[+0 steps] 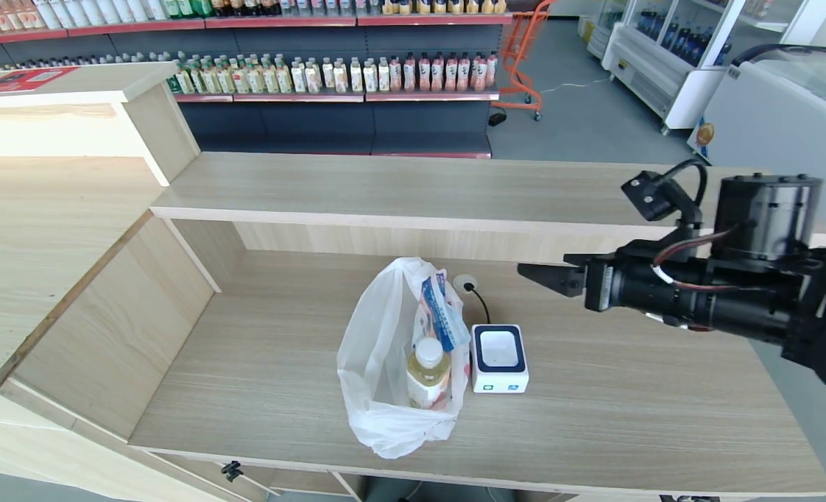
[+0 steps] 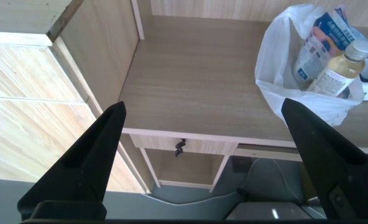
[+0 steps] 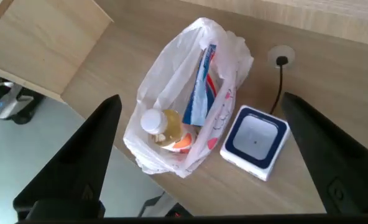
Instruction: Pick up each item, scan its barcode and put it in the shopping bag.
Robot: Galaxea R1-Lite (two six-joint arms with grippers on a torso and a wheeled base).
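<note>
Your wooden counter (image 1: pixel 629 418) fills the middle of the frame. The shopping bag (image 1: pixel 378 362) stands at centre with the bottle (image 1: pixel 428 373) and blue packet (image 1: pixel 442 317) inside, and the scanner (image 1: pixel 499 358) touches its right side. The right gripper (image 3: pixel 202 98), at mid-right, is spread wide and holds nothing — the left gripper (image 2: pixel 204 106) likewise.

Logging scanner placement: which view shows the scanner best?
Right wrist view: the scanner sits whole and near, window facing the camera. Head view shows it whole but farther, beside the bag. Left wrist view catches just its edge past the bag.
</note>
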